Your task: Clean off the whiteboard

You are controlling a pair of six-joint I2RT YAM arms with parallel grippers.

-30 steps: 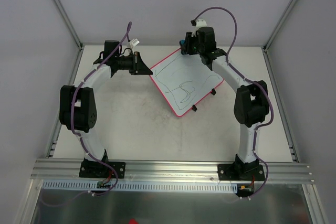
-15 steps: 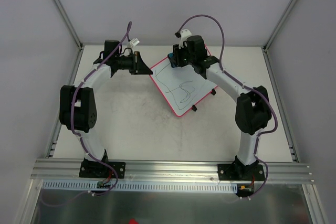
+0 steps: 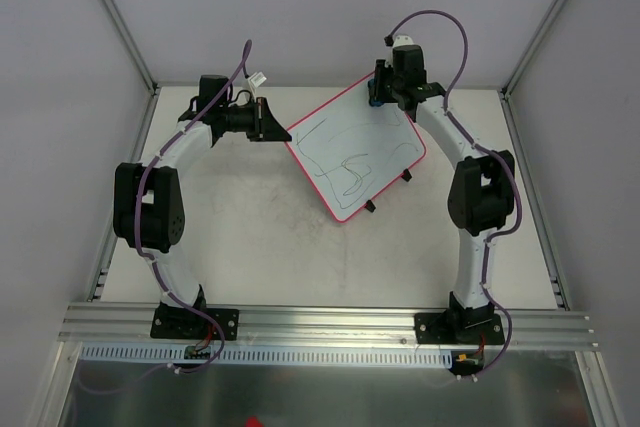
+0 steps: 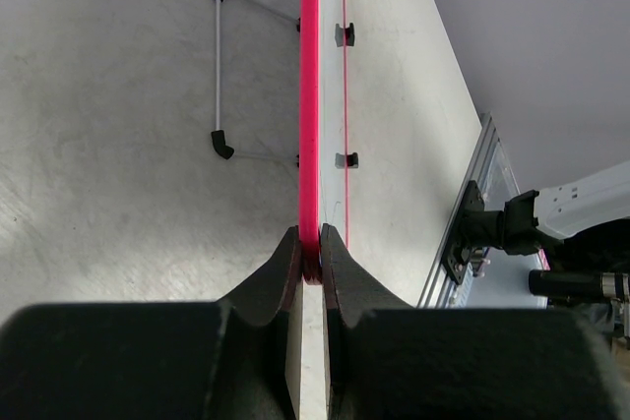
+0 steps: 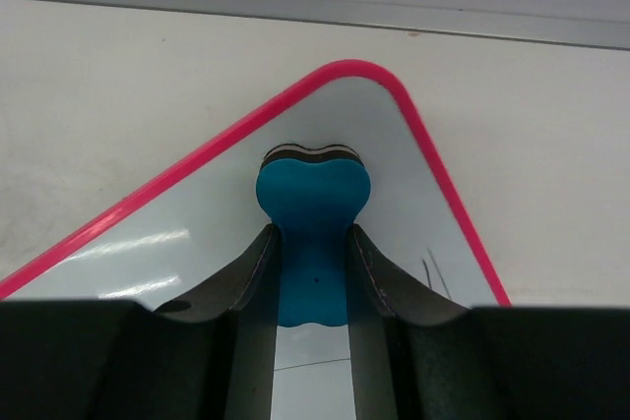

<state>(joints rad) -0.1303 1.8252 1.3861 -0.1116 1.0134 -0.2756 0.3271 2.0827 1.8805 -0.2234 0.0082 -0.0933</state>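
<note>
The whiteboard [image 3: 352,152], white with a pink-red rim and dark scribbled lines, lies tilted on the table at the back centre. My left gripper [image 3: 272,128] is shut on its left rim [image 4: 309,145], seen edge-on in the left wrist view. My right gripper [image 3: 385,95] is shut on the blue bone-shaped eraser [image 5: 313,213] and holds it on the board's far corner [image 5: 374,81]. Scribbles [image 3: 350,169] show in the middle of the board.
The board's black feet [image 3: 369,206] stick out on its near right edge; a wire stand [image 4: 219,76] shows in the left wrist view. Grey walls and aluminium posts [image 3: 118,17] enclose the table. A metal rail [image 3: 320,325] runs along the front.
My right gripper with the eraser swept left across the board's upper part, then back right to the far corner. Some upper lines are gone. The left arm has not moved.
</note>
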